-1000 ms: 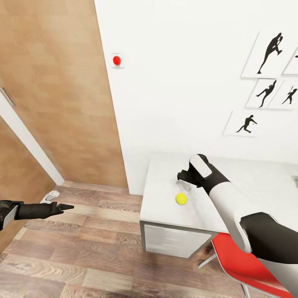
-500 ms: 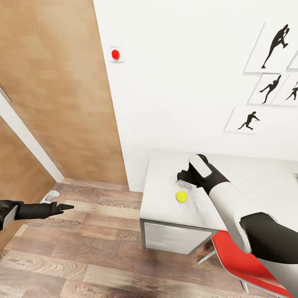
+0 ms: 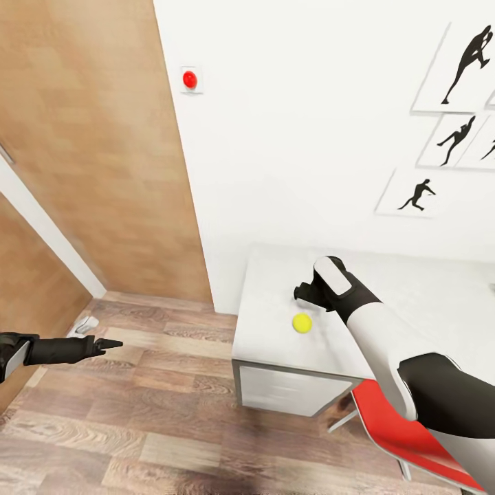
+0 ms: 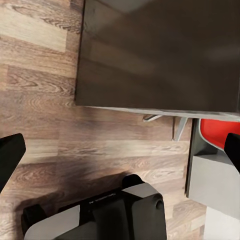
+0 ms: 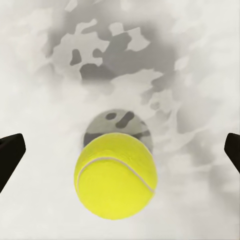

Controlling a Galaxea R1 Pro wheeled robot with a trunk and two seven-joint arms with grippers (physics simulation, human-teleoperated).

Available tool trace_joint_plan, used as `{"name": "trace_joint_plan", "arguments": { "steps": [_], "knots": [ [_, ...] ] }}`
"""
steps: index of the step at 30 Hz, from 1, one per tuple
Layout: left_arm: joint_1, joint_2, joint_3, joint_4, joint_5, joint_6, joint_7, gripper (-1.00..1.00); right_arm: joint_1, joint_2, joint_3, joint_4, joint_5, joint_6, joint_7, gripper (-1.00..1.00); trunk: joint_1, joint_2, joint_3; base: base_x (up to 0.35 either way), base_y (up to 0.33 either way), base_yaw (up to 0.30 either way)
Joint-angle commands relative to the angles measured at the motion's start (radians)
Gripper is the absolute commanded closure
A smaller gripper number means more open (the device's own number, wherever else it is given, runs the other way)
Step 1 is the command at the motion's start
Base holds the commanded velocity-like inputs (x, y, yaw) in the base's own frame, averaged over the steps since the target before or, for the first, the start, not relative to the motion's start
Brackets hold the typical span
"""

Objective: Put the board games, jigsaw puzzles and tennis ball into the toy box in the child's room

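The tennis ball (image 3: pixel 301 322) lies on the pale grey table (image 3: pixel 426 302), near its left end. My right gripper (image 3: pixel 306 292) hovers just behind and above the ball, open and empty. In the right wrist view the ball (image 5: pixel 116 175) sits on the mottled table top between the two spread fingertips (image 5: pixel 10 155), touching neither. My left gripper (image 3: pixel 103 344) reaches out over the wooden floor to the left, open and empty, far from the table. The toy box, board games, jigsaw puzzles and bed are out of view.
A red chair (image 3: pixel 405 440) stands under my right arm at the table's front. Drawers (image 3: pixel 289 392) close off the table's left end. A wooden door (image 3: pixel 89 158) and a white wall with framed silhouettes (image 3: pixel 419 192) stand behind. The left wrist view looks down on my base (image 4: pixel 120 210).
The whole head view has shifted slightly, so the camera moved. The ball now sits a little closer to my right gripper in the picture. Both arms hold the same pose.
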Motion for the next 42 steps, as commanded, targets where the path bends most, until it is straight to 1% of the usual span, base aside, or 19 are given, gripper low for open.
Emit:
{"name": "trace_joint_plan", "arguments": {
  "steps": [1,21,31,42],
  "knots": [
    [-0.001,0.001,-0.007,0.0,0.007,0.008,-0.003,-1.0,-0.001,-0.001,0.005,-0.001,-0.009,0.002,-0.009,-1.0,0.001,-0.002,-0.004,0.0,0.0,0.0],
    [-0.001,0.001,-0.007,-0.001,0.007,0.008,-0.003,-1.0,-0.002,0.0,0.005,-0.001,-0.009,0.002,-0.009,-1.0,0.001,-0.002,-0.037,0.0,0.0,0.0],
    [-0.001,0.001,-0.007,0.0,0.007,0.008,-0.003,-1.0,-0.002,0.008,0.005,-0.001,-0.011,0.009,-0.007,-1.0,0.001,-0.002,-0.053,0.0,0.0,0.0],
    [-0.001,0.001,-0.007,-0.001,0.007,0.008,-0.003,-1.0,0.0,0.01,0.005,-0.001,-0.015,0.025,-0.007,-1.0,0.001,-0.002,-0.071,0.0,0.0,0.0]
  ]
}}
